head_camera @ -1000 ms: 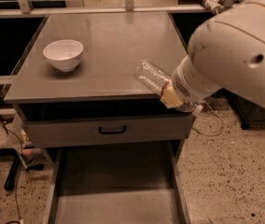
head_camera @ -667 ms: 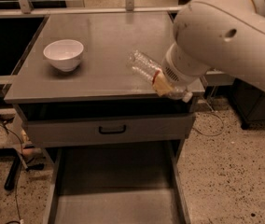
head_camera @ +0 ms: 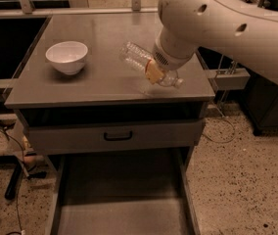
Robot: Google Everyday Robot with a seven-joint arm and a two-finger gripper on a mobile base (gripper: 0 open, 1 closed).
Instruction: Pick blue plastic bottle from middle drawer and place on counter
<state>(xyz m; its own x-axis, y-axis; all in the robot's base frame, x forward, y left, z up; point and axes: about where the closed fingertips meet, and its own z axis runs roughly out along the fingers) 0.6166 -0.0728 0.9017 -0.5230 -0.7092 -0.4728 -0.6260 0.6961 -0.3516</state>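
The blue plastic bottle point(head_camera: 138, 58) is a clear ribbed bottle held tilted just above the counter point(head_camera: 104, 33), its base up to the left and its pale cap end point(head_camera: 177, 82) down to the right. My gripper point(head_camera: 154, 71) is shut on the bottle near its neck, over the counter's right half. The big white arm covers the gripper's upper part. The middle drawer point(head_camera: 122, 195) is pulled open below, its grey floor bare.
A white bowl point(head_camera: 67, 57) stands on the counter's left side. A shut drawer front with a black handle point(head_camera: 118, 136) sits under the counter top. Speckled floor lies on both sides, with cables at the left. A dark cabinet stands at the right.
The arm has carried the bottle left and farther in over the counter, away from its right front corner.
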